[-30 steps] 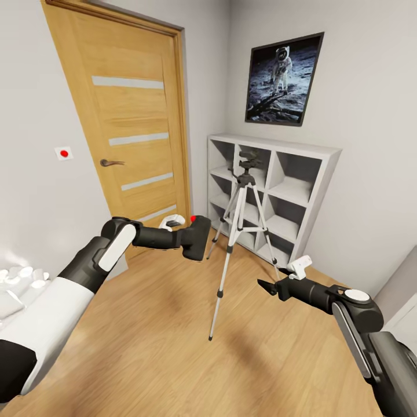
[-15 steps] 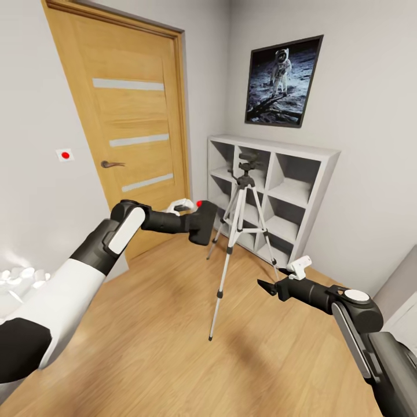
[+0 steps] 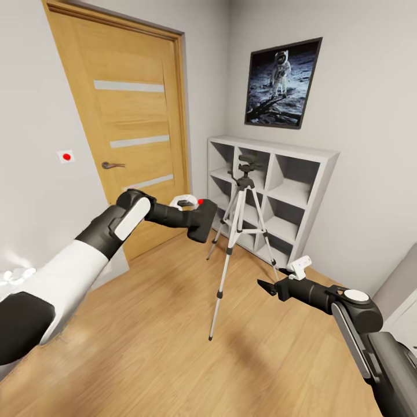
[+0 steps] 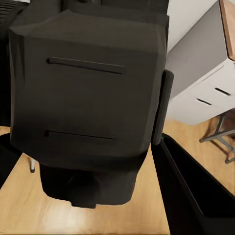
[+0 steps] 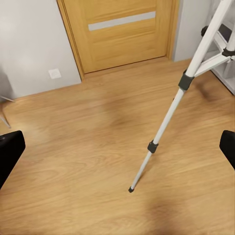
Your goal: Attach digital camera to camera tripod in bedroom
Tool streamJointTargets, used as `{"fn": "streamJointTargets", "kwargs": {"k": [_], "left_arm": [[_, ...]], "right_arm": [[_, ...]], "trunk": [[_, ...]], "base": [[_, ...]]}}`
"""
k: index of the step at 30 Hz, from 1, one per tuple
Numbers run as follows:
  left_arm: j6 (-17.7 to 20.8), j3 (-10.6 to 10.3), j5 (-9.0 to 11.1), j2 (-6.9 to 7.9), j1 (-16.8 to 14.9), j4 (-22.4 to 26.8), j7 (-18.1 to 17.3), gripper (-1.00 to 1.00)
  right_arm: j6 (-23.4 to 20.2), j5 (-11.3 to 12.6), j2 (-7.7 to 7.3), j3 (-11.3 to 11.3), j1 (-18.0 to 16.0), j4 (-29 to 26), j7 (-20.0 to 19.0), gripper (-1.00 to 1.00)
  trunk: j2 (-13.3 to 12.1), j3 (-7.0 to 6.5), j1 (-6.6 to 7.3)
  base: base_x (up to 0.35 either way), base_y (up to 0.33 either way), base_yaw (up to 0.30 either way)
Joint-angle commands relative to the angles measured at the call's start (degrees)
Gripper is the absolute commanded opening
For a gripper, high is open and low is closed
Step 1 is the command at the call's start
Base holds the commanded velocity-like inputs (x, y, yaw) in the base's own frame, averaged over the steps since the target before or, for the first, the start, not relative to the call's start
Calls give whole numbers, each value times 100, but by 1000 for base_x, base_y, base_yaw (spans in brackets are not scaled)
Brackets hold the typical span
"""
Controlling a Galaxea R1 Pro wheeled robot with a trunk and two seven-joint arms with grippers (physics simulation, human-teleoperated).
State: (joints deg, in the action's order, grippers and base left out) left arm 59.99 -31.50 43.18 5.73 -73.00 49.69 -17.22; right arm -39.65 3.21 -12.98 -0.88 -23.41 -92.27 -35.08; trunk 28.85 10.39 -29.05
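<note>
The matte-black digital camera [image 3: 198,222] hangs in the air left of the camera tripod [image 3: 234,231], its red dot [image 3: 200,202] on the top corner. My left gripper [image 3: 192,215] is shut on it; in the left wrist view the camera's body [image 4: 93,93] sits between the dark fingers [image 4: 188,196]. The tripod stands on the wood floor before the shelving. Its black pan head [image 3: 248,164] is higher than the camera and to its right. My right gripper [image 3: 266,287] is open and low, to the right of the tripod, looking at one silver leg [image 5: 166,120].
An orange-brown door [image 3: 133,133] is shut at the left. White cubby shelving [image 3: 289,191] stands behind the tripod under the astronaut picture [image 3: 282,81]. A red-dot wall switch [image 3: 66,156] is left of the door. Something white shows at far left.
My left arm has lifted the camera and carried it right, closer to the tripod. The right arm and the tripod have stayed put.
</note>
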Motion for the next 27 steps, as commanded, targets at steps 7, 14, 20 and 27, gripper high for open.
{"fn": "streamJointTargets", "kwargs": {"k": [7,14,20,27], "left_arm": [[1,-1531,997,37,-1096,-777,-111,-100],[1,-2611,1803,176,-1515,-802,-535,-100],[1,-2821,1960,433,-1531,-549,-741,-100],[1,-2856,2215,556,-1410,-221,-761,-100]], "right_arm": [[-48,21,-4,-25,-6,-2,16,100],[-55,4,-35,-33,-3,-1,19,100],[-59,0,-44,-35,2,4,12,100],[-60,-3,-42,-33,3,9,11,100]], "trunk": [[-272,-115,151],[-553,-240,305],[-553,-240,305],[-553,-240,305]], "base": [[0,0,0],[0,0,0],[0,0,0],[11,-14,0]]}}
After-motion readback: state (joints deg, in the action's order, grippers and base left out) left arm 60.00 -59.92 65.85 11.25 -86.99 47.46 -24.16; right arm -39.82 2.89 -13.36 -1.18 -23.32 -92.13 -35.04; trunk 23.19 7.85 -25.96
